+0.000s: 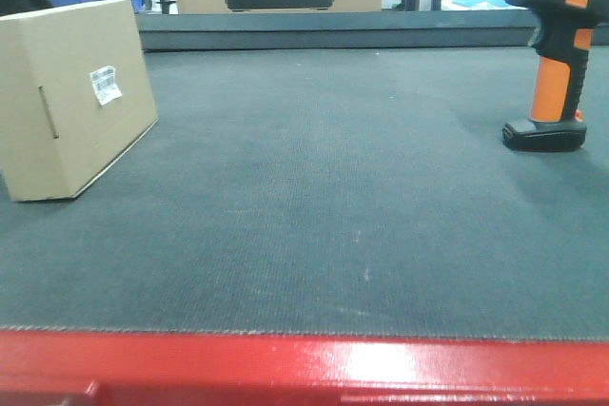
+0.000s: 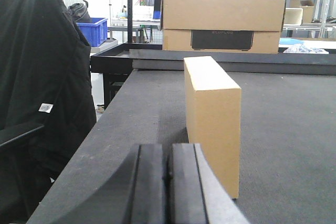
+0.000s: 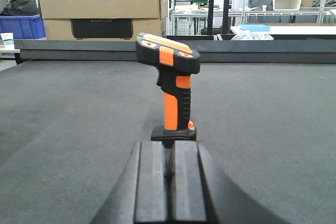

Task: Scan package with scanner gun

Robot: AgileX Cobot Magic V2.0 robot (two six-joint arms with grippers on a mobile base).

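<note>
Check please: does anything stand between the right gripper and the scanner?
Nothing visible does. In the right wrist view the scanner stands upright straight ahead of the right gripper, and only bare mat lies between them.

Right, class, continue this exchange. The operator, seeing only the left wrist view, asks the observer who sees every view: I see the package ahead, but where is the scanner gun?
Observer: The scanner gun stands upright on its base at the far right of the mat, well apart from the package.
Operator: Does the package carry a barcode?
Observer: Yes, a white label sits on its broad side facing the mat's middle.
Operator: And the right gripper?
Observer: The right gripper is shut and empty, just short of the scanner's base.
</note>
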